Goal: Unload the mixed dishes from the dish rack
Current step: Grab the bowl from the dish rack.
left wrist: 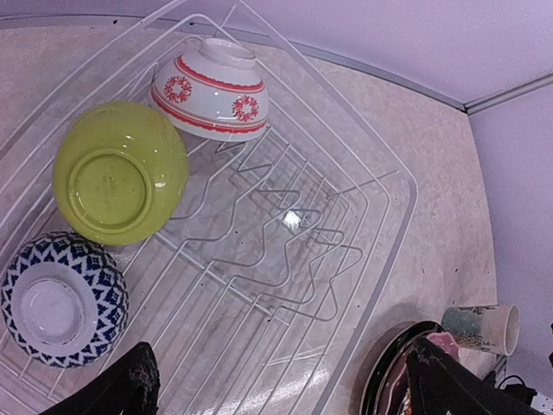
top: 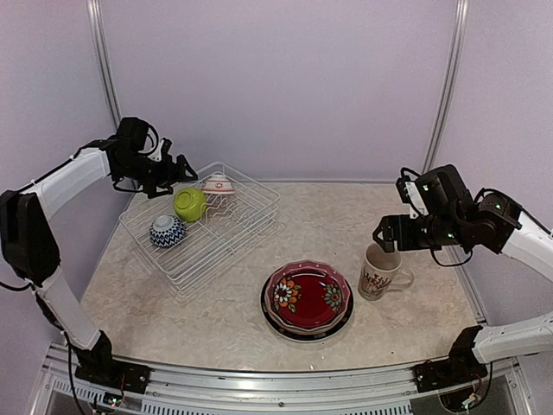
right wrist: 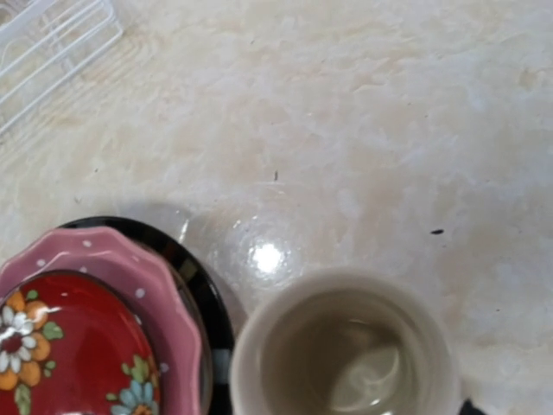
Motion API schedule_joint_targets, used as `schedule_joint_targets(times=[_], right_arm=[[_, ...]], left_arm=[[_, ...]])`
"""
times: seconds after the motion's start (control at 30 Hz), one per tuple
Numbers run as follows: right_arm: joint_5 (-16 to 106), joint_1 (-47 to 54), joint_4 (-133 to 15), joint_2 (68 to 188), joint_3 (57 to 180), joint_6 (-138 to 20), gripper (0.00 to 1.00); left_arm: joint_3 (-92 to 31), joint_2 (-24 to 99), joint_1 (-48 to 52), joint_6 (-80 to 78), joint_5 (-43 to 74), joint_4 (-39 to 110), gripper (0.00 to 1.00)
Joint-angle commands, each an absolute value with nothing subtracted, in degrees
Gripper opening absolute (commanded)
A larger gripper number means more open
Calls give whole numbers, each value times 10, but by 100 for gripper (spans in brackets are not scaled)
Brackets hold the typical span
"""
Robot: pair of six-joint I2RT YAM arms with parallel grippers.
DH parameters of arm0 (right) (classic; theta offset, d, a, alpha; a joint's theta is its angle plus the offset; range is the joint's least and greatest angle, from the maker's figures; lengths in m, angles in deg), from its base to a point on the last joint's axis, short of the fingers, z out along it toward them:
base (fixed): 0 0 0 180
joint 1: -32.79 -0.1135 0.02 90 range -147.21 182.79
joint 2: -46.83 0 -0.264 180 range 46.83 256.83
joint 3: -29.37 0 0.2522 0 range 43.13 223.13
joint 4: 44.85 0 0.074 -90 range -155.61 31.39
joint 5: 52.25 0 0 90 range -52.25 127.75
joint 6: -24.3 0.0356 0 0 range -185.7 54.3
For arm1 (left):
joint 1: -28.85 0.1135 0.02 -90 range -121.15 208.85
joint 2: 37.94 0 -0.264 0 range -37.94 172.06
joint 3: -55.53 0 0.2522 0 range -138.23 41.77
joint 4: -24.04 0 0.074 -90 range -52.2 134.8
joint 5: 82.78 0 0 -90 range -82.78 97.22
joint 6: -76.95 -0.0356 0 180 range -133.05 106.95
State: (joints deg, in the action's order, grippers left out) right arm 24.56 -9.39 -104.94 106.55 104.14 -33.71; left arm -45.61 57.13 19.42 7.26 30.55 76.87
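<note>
Left wrist: lime-green bowl (left wrist: 121, 173) in dish rack (left wrist: 413, 194), ahead of spread left tool (left wrist: 289, 378).

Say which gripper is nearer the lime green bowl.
Left. The left gripper hovers at the dish rack near the lime green bowl; the right gripper is far off, above the mug.

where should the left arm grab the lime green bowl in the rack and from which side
Probably its raised foot ring: the lime green bowl lies bottom-up in the dish rack, base facing the left wrist camera, so come down from above. The red-white bowl and blue-white bowl crowd two sides; set the jaws across the other two.
</note>
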Motion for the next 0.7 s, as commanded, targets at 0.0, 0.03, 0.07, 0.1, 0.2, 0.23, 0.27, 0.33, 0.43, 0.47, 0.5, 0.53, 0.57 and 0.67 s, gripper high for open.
schedule_joint_targets(times=[0.0,0.03,0.07,0.1,0.2,0.23,0.27,0.33,0.43,0.47,0.5,0.53,0.57,0.67], right_arm=[[220,-96,-1013,1035,1006,-344,90],[221,-96,-1009,1031,1003,-347,91],[220,-96,-1008,1028,1002,-351,91],[219,-95,-1009,1027,1005,-355,92],[219,-94,-1022,1031,1025,-364,92],[220,-94,-1027,1032,1030,-366,92],[219,-93,-1032,1032,1033,-368,92],[217,-94,-1040,1027,1034,-368,93],[215,-93,-1050,1016,1029,-362,93],[214,-93,-1051,1012,1026,-359,93],[214,-93,-1050,1009,1022,-356,93],[214,-93,-1050,1005,1019,-351,93],[212,-93,-1049,1003,1015,-348,93],[214,-92,-1044,998,1007,-337,93]], left_arm=[[-522,625,145,57,232,798,95],[-539,644,135,47,213,805,95],[-555,659,125,37,196,810,95],[-571,668,117,26,180,814,95],[-625,711,105,8,153,832,95],[-644,723,105,6,154,839,96],[-661,742,105,3,155,844,96],[-692,766,105,-3,163,851,99],[-743,809,105,-6,173,863,99],[-760,820,105,-8,177,868,99],[-790,839,105,-8,178,879,99],[-813,856,105,-10,176,888,99],[-834,869,105,-11,173,896,99],[-893,913,106,-20,158,915,99]])
